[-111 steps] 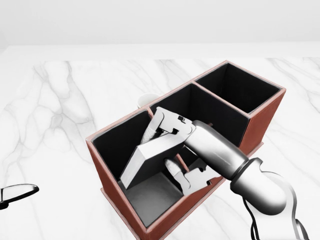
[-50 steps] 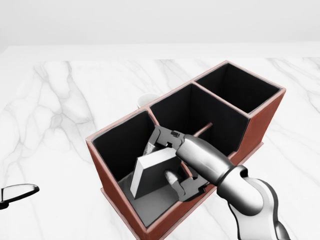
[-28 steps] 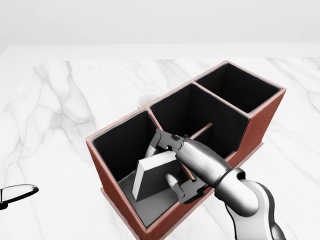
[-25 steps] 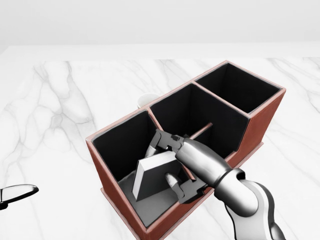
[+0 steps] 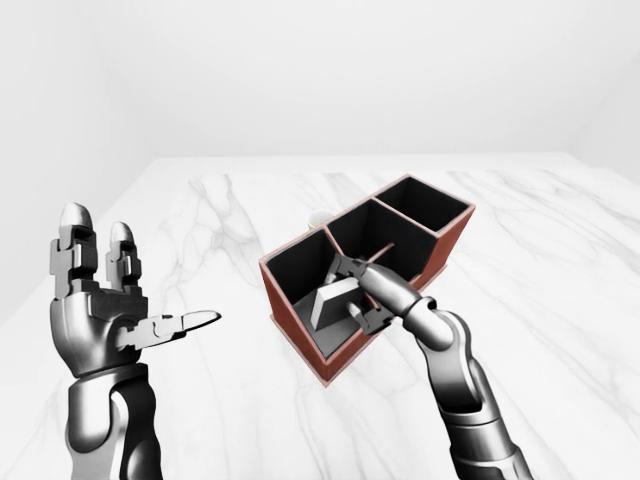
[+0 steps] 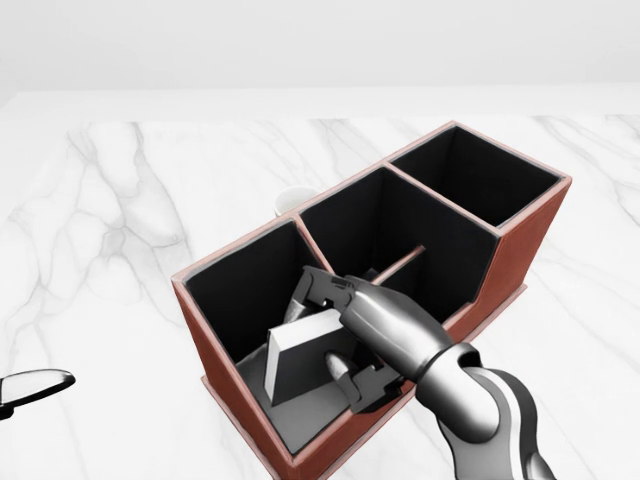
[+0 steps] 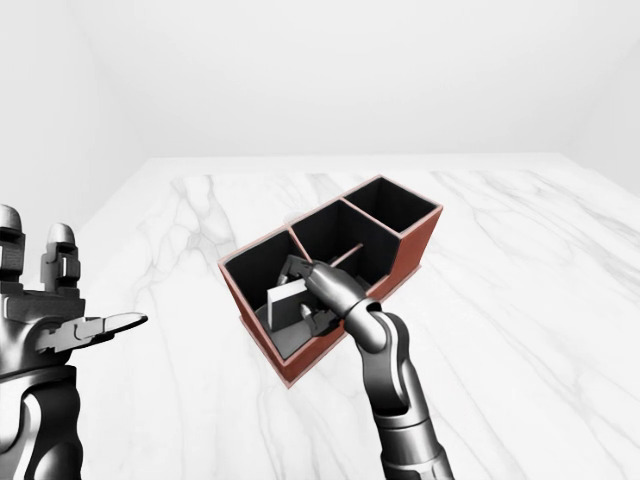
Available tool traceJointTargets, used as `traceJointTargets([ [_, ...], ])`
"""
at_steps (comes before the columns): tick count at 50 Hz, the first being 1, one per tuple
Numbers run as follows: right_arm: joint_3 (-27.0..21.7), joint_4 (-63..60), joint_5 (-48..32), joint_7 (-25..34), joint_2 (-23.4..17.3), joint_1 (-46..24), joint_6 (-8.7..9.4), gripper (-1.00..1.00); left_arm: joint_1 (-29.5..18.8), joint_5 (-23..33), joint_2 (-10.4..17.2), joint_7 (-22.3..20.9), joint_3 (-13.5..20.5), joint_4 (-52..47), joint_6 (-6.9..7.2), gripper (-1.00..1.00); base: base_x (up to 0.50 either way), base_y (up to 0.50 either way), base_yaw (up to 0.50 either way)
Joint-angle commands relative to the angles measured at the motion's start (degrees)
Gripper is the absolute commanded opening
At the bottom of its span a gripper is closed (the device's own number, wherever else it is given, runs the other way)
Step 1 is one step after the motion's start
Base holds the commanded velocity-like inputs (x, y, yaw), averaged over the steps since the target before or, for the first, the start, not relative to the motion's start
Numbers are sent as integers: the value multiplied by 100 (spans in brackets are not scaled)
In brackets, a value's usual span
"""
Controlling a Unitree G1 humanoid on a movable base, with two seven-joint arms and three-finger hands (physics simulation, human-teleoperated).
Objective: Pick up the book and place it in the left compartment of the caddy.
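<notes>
Fingers [image 6: 342, 368] of my right hand [image 6: 345, 330] are clamped on the book [image 6: 300, 355], one pressed against its near face and the others over its top edge. I see the grey book tilted inside the left compartment of the caddy [image 6: 225, 410], its lower end down near the grey floor of that compartment. The caddy is a long red-brown box with three dark compartments, lying at an angle on the white marble surface [image 6: 110, 250]. A small white cup [image 6: 292, 200] peeks out just beyond the caddy's far wall. My left hand [image 5: 105, 310] is raised well to the left, away from the caddy, its fingers spread apart and holding nothing.
</notes>
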Motion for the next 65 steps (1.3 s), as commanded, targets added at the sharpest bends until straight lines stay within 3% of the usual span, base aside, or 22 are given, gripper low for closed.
traceJointTargets([
  [1,-55,94,157,-207,54,-57,0,-100,1,6,-3,-2,2,1,0,100,0,0,0],
  [65,55,794,-459,-897,156,-57,0,-100,15,-2,-8,-11,2,21,0,100,0,0,0],
])
